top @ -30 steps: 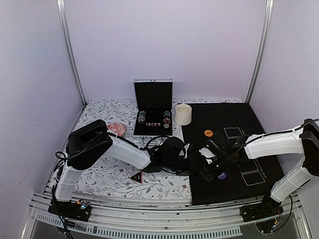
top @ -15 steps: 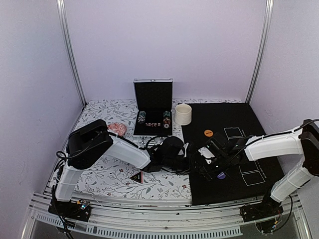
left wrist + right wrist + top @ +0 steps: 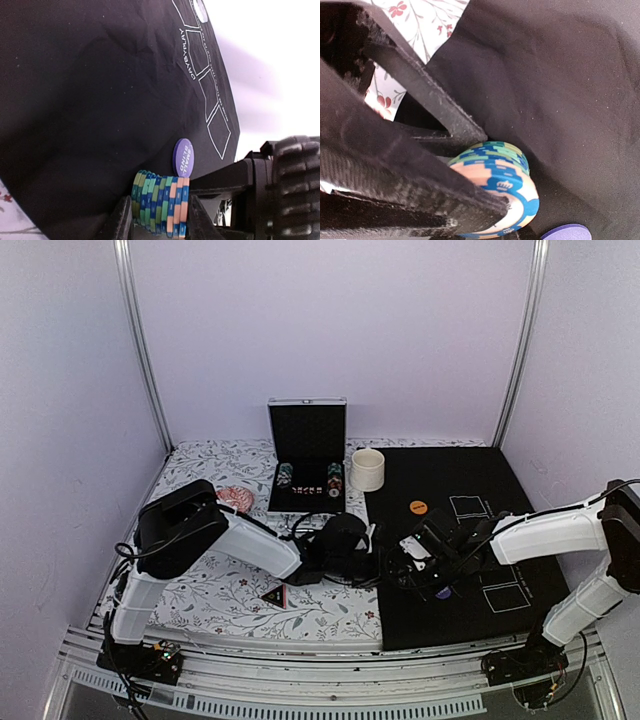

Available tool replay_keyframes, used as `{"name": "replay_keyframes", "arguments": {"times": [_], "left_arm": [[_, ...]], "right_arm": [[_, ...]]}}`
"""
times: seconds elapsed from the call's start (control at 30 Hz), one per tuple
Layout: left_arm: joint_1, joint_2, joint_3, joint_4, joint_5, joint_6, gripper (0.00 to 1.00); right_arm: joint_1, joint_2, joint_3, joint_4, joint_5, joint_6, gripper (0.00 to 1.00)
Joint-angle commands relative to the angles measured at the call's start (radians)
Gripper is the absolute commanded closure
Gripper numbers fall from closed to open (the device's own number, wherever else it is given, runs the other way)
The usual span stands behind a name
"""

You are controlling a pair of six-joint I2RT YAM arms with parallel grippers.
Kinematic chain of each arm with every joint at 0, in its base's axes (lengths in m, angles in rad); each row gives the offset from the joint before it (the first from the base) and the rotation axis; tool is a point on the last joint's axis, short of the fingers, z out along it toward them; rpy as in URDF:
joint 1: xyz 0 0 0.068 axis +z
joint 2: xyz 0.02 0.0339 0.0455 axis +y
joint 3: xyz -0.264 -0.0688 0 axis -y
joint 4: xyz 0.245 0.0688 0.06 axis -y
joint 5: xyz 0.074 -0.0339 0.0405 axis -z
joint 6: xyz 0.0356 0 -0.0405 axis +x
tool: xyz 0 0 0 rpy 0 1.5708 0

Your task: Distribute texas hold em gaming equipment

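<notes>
Poker chips (image 3: 160,202) are sitting in a tidy stack, and the left hand (image 3: 372,566) is squeezing that stack tight. One finger is pressing on each flat end, so no chip can be slipping out sideways. It is holding them low over the left edge of the black mat (image 3: 100,90), at about 4 o'clock from the middle of the table (image 3: 210,600). The right hand (image 3: 414,564) is sitting very close at 3 o'clock from the left one, and one of its dark fingers is lying right against the stack. I think it is there to take the chips over, but I cannot tell whether it is gripping them yet. The chips are looking hard and smooth, round like coins, with stripes of green, blue and pinky orange around their rims. The mat is looking soft and a bit wrinkly, with thin white boxes drawn on it, likely showing where cards are going. A flat purple disc (image 3: 183,157) is lying on the mat at 4 o'clock from the hands, and an orange disc (image 3: 418,507) is lying at 12 o'clock from them. The fingers are looking black, hard and rough.
</notes>
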Motion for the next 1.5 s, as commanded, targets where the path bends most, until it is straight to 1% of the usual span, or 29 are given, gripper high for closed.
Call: {"name": "replay_keyframes", "arguments": {"times": [0.0, 0.1, 0.2, 0.27, 0.4, 0.57, 0.7, 0.87, 0.97, 1.1, 1.2, 1.3, 1.37, 1.47], "left_arm": [[-0.032, 0.023, -0.038, -0.061, 0.072, 0.038, 0.88], [-0.034, 0.009, -0.044, -0.066, 0.066, 0.045, 0.86], [-0.039, -0.004, -0.047, -0.062, 0.076, 0.049, 0.87], [-0.044, -0.009, -0.045, -0.055, 0.087, 0.049, 0.90], [-0.051, -0.032, -0.078, 0.012, 0.103, 0.016, 0.93], [-0.055, -0.078, -0.121, 0.020, 0.086, 0.008, 0.94], [-0.068, -0.108, -0.137, 0.035, 0.089, 0.004, 0.94], [-0.060, -0.091, -0.154, 0.046, 0.089, -0.013, 0.94], [-0.051, -0.084, -0.179, 0.059, 0.074, -0.024, 0.94], [-0.049, -0.084, -0.178, 0.027, 0.056, 0.003, 0.93], [-0.043, -0.081, -0.182, 0.023, 0.055, 0.010, 0.92], [-0.038, -0.078, -0.187, 0.023, 0.059, 0.014, 0.92], [-0.032, -0.082, -0.194, 0.028, 0.062, 0.015, 0.92], [-0.019, -0.091, -0.212, 0.038, 0.065, 0.021, 0.92]], "right_arm": [[-0.009, -0.006, 0.011, 0.146, 0.015, 0.024, 0.76], [-0.009, -0.025, 0.013, 0.121, 0.006, 0.033, 0.79], [-0.007, -0.056, 0.017, 0.107, -0.025, 0.043, 0.77], [-0.005, -0.079, 0.018, 0.098, -0.047, 0.045, 0.72], [0.004, -0.155, 0.008, 0.083, -0.084, 0.045, 0.59], [0.005, -0.259, -0.012, 0.041, -0.091, 0.061, 0.45], [0.008, -0.290, -0.008, 0.007, -0.124, 0.067, 0.42], [0.046, -0.305, -0.028, 0.043, -0.136, 0.017, 0.35], [0.064, -0.290, -0.062, 0.100, -0.131, -0.015, 0.34], [0.083, -0.274, -0.108, 0.162, -0.132, -0.035, 0.34], [0.101, -0.281, -0.106, 0.161, -0.118, -0.041, 0.33], [0.112, -0.280, -0.094, 0.139, -0.062, -0.047, 0.33], [0.122, -0.277, -0.092, 0.118, -0.045, -0.023, 0.32], [0.157, -0.305, -0.119, 0.131, -0.031, 0.026, 0.31]]}}
